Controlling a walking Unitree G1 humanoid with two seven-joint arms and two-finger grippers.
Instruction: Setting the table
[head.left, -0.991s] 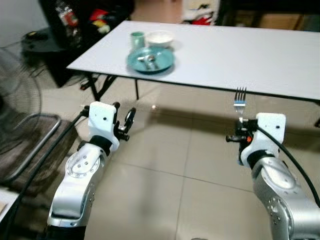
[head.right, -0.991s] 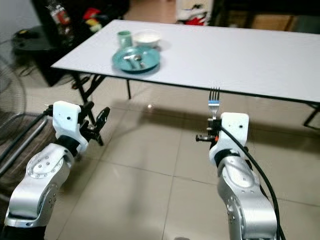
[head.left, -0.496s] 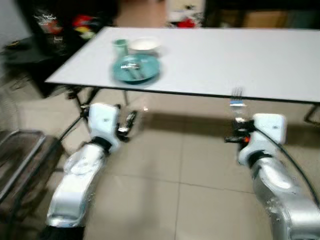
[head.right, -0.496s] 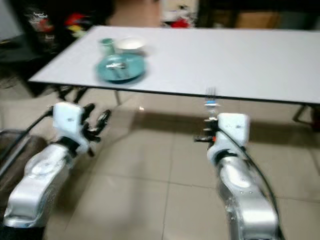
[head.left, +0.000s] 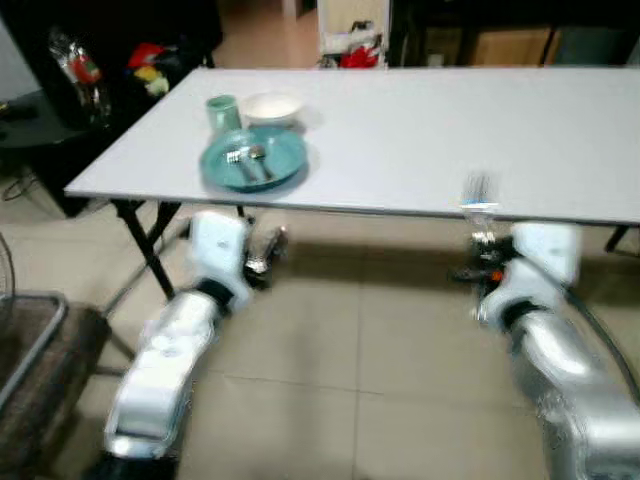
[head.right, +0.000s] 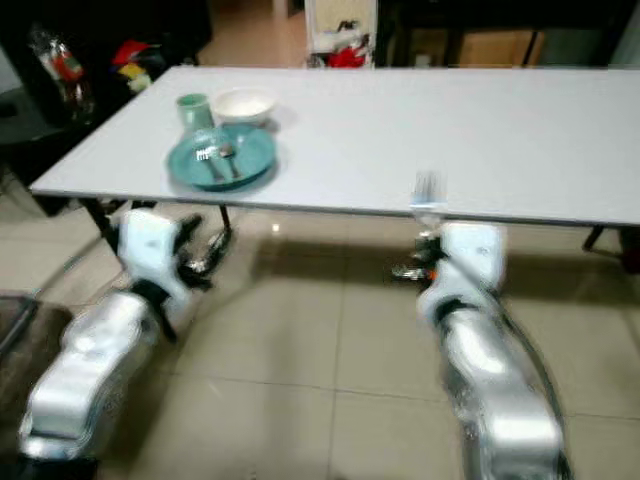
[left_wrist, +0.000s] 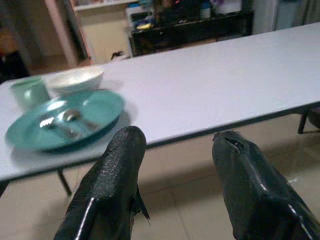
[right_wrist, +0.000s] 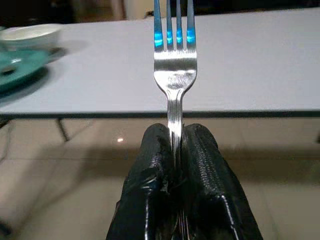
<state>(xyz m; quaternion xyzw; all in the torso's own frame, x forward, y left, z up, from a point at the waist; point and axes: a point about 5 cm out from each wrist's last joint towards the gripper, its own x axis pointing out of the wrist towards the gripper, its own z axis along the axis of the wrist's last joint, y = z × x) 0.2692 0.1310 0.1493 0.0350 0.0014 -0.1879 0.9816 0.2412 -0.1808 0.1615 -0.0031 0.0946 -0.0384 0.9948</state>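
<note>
Steel fork (right_wrist: 174, 65) lay nearly level, pinched in the right gripper (right_wrist: 176, 150) just short of the white surface (head.left: 430, 130). Left gripper (left_wrist: 175, 150) hung open and empty. Carrying step; next, likely lay it beside the teal plate (head.left: 285, 170).

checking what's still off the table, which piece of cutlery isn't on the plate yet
The fork, clamped nearly level in the right hand short of the table edge. The other cutlery already lies on the teal plate.
</note>
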